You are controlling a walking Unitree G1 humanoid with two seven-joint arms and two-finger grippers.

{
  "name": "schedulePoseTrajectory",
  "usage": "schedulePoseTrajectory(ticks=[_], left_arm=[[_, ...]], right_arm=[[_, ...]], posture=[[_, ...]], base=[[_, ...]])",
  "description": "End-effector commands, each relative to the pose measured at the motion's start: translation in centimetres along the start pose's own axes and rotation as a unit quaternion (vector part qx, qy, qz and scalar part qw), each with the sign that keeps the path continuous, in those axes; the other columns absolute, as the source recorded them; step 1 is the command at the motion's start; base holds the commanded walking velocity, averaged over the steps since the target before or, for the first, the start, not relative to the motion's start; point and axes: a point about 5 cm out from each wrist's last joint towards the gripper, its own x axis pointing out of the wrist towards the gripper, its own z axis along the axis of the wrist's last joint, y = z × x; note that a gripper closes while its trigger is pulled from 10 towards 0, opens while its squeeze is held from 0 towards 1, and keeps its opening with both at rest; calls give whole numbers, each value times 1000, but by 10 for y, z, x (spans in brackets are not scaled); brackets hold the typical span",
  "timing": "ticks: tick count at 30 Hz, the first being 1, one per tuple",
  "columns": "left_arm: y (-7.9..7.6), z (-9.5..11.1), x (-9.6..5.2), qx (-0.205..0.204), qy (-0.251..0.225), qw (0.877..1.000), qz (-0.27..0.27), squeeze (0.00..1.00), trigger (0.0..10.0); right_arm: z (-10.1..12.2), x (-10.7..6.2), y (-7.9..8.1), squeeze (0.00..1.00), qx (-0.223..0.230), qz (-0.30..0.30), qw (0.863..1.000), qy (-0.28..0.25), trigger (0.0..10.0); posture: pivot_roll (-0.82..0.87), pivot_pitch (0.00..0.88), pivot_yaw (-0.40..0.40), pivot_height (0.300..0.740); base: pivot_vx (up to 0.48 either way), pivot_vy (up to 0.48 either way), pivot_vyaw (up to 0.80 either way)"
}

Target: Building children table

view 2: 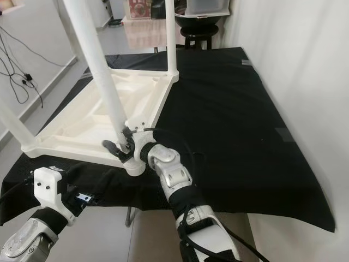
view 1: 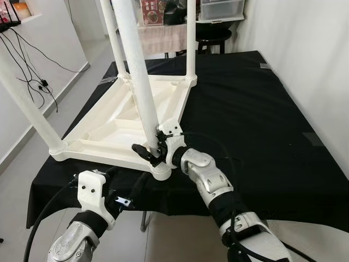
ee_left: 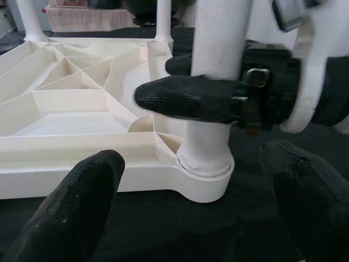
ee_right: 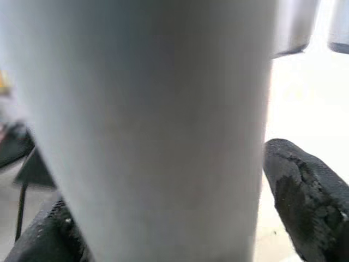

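A white children's table (view 1: 112, 128) lies upside down on the black-covered work table (view 1: 262, 120), its legs pointing up. The near right leg (view 1: 136, 71) stands in its corner socket (ee_left: 204, 169). My right gripper (view 1: 150, 150) is shut on this leg just above the socket, one finger in front of it and one behind. In the right wrist view the leg (ee_right: 152, 131) sits between the black fingertips (ee_right: 305, 202). My left gripper (ee_left: 191, 218) is open and empty. It hovers low at the work table's front edge and faces that same corner.
Three other legs rise from the far corners (view 1: 191, 38) and the left corner (view 1: 27, 103). Cables (view 1: 32, 82) hang on the left wall. A stool (view 1: 212, 35) and shelves stand behind the work table. A white wall (view 1: 322, 65) runs along the right.
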Motion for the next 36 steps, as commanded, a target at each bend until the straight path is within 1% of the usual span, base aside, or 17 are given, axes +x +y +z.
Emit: schedulePoseTrajectory(ticks=[1,4,5,7,9,11,14,15,23,28,29,30,31,33,34,35,36], left_arm=[[2,-3,-2,-3,9,1000,4,0,10000],[2,-3,-2,-3,9,1000,4,0,10000],[2,-2,-2,-3,8,1000,4,0,10000],[2,-2,-2,-3,8,1000,5,0,10000],[2,-2,-2,-3,8,1000,5,0,10000],[0,-2,-2,-3,6,1000,5,0,10000],[0,-2,-2,-3,6,1000,5,0,10000],[-1,-2,-2,-5,6,1000,4,0,10000],[-1,-1,-3,-5,7,1000,3,0,10000],[-1,-1,-4,-5,8,1000,3,0,10000],[-2,-1,-4,-6,8,1000,3,0,10000],[-1,0,-5,-5,8,1000,3,0,10000],[0,0,-5,-4,8,1000,4,0,10000],[0,0,-5,-4,8,1000,4,0,10000],[1,1,-6,-4,8,1000,5,0,10000],[2,1,-6,-5,8,1000,5,0,10000],[2,1,-6,-5,8,1000,5,0,10000]], right_arm=[[4,2,2,0,-15,41,999,-8,10000],[3,1,-4,0,-21,42,999,-4,10000],[5,-1,-10,0,-19,53,998,-5,10000],[7,-4,-15,0,-19,71,997,-6,10000],[7,-4,-15,0,-19,71,997,-6,10000],[8,-12,-23,0,-9,119,993,1,10000],[8,-14,-25,0,-2,131,991,4,10000],[6,-16,-28,0,1,138,990,15,0],[7,-18,-30,0,11,163,986,13,0],[-1,-26,-38,0,-23,138,989,42,0],[-4,-29,-42,0,-40,112,991,57,0],[-14,-29,-46,0,-26,27,996,86,0],[-20,-29,-50,0,-6,-108,991,83,0],[-20,-29,-50,0,-6,-108,991,83,0],[-24,-32,-51,0,29,-251,965,64,0],[-31,-28,-21,0,72,-269,960,37,0],[-31,-28,-21,0,72,-269,960,37,0]], posture=[[71,74,50,740],[73,76,47,740],[76,79,42,740],[75,83,41,740],[75,83,41,740],[73,84,38,740],[73,84,38,740],[78,90,36,740],[83,93,38,740],[79,103,33,740],[81,106,33,740],[84,110,35,740],[78,117,36,740],[78,117,36,740],[78,117,36,740],[51,132,72,740],[51,132,72,740]], base=[[0,0,0],[0,0,0],[0,0,0],[0,0,0],[0,0,0],[0,0,0],[0,0,0],[0,0,0],[0,0,0],[0,0,0],[0,0,0],[0,0,0],[0,0,0],[0,0,0],[0,0,0],[0,0,0],[0,0,0]])
